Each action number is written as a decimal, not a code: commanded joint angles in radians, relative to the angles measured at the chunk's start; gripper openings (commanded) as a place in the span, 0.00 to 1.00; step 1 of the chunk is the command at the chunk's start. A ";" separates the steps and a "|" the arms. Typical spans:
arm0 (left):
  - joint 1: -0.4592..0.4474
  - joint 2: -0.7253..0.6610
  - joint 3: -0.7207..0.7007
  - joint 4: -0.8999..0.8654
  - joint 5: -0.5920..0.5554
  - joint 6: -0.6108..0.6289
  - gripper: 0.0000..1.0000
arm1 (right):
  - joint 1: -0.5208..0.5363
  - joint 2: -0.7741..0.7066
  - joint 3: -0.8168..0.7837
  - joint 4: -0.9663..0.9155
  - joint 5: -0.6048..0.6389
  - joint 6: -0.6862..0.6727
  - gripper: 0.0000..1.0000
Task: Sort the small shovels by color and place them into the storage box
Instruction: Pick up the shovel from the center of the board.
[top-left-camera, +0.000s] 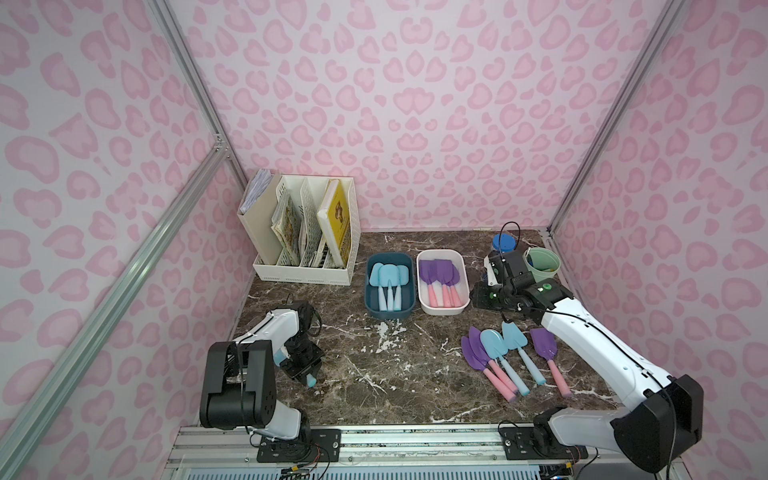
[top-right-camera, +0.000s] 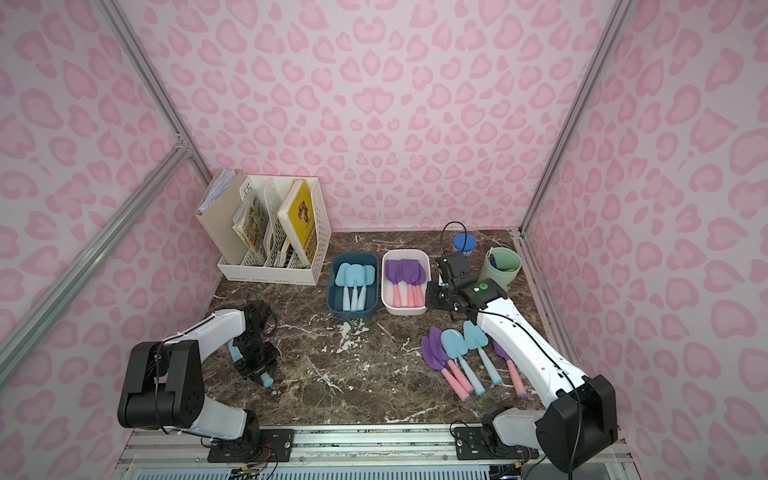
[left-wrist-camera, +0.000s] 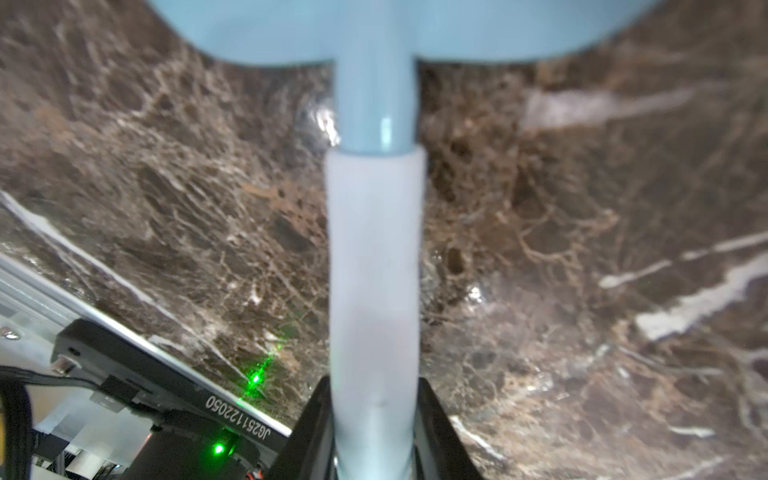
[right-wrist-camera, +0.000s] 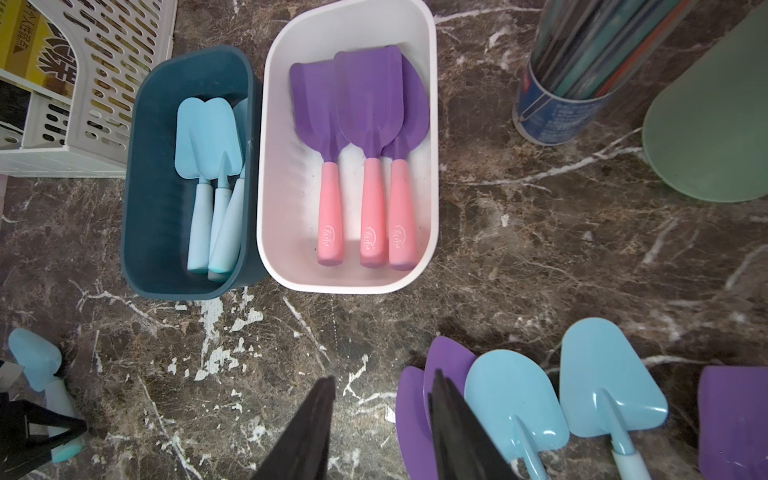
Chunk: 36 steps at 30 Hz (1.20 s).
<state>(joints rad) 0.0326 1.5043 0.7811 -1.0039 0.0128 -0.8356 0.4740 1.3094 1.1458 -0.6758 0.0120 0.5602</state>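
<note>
My left gripper (top-left-camera: 305, 368) is low over the table's left side, shut on the handle of a light blue shovel (left-wrist-camera: 374, 270). Its handle end (top-left-camera: 310, 380) sticks out past the fingers. A dark blue box (top-left-camera: 388, 315) holds three light blue shovels (right-wrist-camera: 210, 133). The white box (top-left-camera: 444, 309) beside it holds three purple shovels with pink handles (right-wrist-camera: 370, 95). Several loose shovels (top-left-camera: 505, 357), purple and light blue, lie side by side at the right front. My right gripper (right-wrist-camera: 382, 382) hangs open and empty above the table, just right of the white box.
A cream file organiser with books (top-left-camera: 307, 232) stands at the back left. A green cup (top-left-camera: 542, 264) and a clear blue-capped pencil tube (top-left-camera: 501, 241) stand at the back right, close behind my right wrist. The pink walls close in on both sides.
</note>
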 joint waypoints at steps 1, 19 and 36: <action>-0.003 -0.021 0.013 -0.016 -0.010 -0.001 0.23 | 0.001 0.001 0.011 -0.008 0.004 -0.009 0.44; -0.432 0.012 0.499 -0.251 -0.063 0.054 0.00 | 0.001 0.012 0.043 -0.048 0.014 0.001 0.43; -0.614 0.678 1.317 -0.466 -0.030 0.299 0.00 | 0.002 0.026 0.081 -0.111 0.046 0.023 0.43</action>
<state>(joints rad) -0.5835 2.1201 2.0270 -1.3785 -0.0151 -0.5915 0.4755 1.3262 1.2133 -0.7704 0.0460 0.5755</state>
